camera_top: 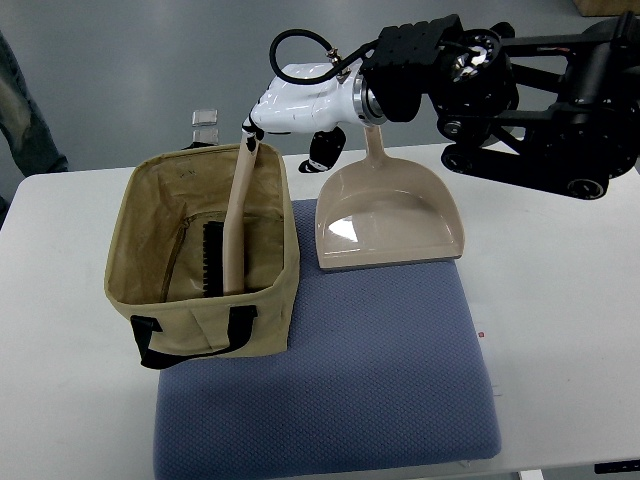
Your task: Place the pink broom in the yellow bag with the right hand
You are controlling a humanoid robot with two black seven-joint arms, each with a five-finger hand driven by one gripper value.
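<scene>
Likely light and stiff, the broom [232, 215]: a slim pale pinkish-beige plastic handle ending in a short head of dark bristles, so no real weight to fight, but a smooth shaft that could slip or swing if pinched loosely. Best taken near the top of the handle, where it clears the bag's rim and leaves the bristle end free to drop in. Already standing inside the yellow bag [205, 265], bristles down near the bottom, handle leaning up and slightly right past the back rim. Right hand [295, 105] reaching in from the upper right, white shell turned knuckles-up, poised over the back edge of the bag with the fingertips at the handle's top end. Fingers curled downward around or against that tip, but not pinching it, the hand open with the thumb well away from the handle. Black forearm stretched nearly level across the dustpan [388, 215], which lies beside the bag on the blue cushion [330, 380]. Soft bag walls, so some give if the handle leans on the rim. Left arm nowhere in sight.
</scene>
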